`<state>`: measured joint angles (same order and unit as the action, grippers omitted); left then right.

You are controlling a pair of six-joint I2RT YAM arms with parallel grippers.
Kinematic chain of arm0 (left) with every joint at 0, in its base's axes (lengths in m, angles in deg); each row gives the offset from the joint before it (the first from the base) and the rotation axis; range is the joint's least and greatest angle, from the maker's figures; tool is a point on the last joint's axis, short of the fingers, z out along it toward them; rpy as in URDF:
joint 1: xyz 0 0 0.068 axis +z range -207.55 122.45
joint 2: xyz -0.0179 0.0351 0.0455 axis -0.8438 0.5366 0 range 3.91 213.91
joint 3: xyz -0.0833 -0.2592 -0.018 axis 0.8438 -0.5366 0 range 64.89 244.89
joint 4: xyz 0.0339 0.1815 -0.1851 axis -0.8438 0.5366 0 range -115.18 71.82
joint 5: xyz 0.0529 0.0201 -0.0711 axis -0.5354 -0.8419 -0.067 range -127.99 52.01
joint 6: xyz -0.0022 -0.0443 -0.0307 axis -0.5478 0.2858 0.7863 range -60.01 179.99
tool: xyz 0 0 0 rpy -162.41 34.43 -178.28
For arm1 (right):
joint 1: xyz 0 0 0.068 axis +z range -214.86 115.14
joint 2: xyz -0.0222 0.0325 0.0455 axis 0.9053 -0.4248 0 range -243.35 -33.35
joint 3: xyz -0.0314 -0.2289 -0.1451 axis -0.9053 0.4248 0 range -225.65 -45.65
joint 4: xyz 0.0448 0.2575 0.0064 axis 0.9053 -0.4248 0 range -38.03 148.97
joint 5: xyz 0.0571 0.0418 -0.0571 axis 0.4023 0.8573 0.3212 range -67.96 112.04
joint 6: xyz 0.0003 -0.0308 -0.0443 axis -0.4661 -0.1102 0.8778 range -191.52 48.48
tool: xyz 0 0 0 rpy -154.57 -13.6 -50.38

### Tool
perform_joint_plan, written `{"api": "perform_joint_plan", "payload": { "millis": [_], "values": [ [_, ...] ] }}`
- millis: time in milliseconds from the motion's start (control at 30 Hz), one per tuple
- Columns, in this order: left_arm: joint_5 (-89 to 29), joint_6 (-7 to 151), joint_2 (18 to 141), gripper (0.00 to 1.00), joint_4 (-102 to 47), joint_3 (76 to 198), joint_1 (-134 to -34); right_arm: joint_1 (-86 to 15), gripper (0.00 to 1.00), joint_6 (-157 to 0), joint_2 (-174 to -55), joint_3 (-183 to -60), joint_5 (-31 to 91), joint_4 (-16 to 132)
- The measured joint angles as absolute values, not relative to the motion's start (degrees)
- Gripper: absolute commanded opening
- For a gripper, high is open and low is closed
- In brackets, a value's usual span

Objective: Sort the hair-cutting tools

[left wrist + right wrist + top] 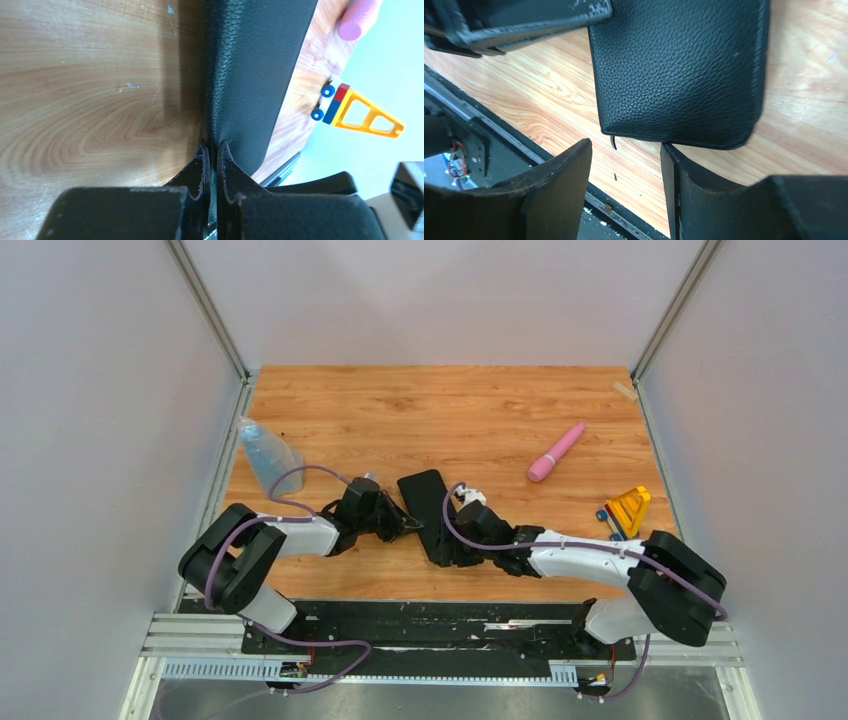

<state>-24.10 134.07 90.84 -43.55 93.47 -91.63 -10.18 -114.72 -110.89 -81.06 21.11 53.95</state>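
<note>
The left tool [212, 150] pinches the edge of one black leather case [425, 502]; the right tool [626, 150] stands spread at its near end. The scissors and combs are hidden from view. One pink cylinder [556, 452], one blue bottle [268, 455] and one yellow toy [628, 510] share the surface [450, 410].

2 arms, left arm [300, 536] & right arm [580, 558]: black joint housings, white link shells, 1 lilac cable [303, 469] looping along each. Right gripper [625, 145] fingers [559, 190] black, curved, w/ scuffed edges. Bases on black plate [430, 618].

Bright, even overhead light leaves soft shadows on the counter [450, 410]. Close up, the black leather pouch [250, 60] darkens the wood beside it, and the left gripper [212, 148] is blurred.
</note>
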Motion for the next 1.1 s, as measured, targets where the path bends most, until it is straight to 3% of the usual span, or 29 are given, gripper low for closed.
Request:
{"api": "perform_joint_plan", "payload": {
  "millis": [167, 433, 667, 833, 1100],
  "values": [
    [-23.9, 136.3, 92.8, 0.0, -48.1, 92.6, -91.6, -8.3, 0.48, -115.5, -115.3, -81.3, 20.0, 54.7],
    [-23.9, 139.4, 94.1, 0.0, -53.8, 90.1, -91.6, -8.3, 0.29, -116.6, -118.6, -84.0, 19.2, 53.6],
    [-24.9, 139.4, 94.1, 0.0, -53.7, 90.1, -91.5, -8.2, 0.19, -116.8, -120.0, -85.4, 20.1, 53.6],
    [-25.5, 139.4, 94.0, 0.0, -53.4, 90.1, -91.6, -8.2, 0.0, -116.9, -120.7, -86.2, 20.8, 53.4],
    [-25.5, 138.3, 90.6, 0.0, -49.3, 90.1, -90.7, -8.1, 0.0, -116.9, -118.6, -87.1, 20.1, 49.7]
  ]
}}
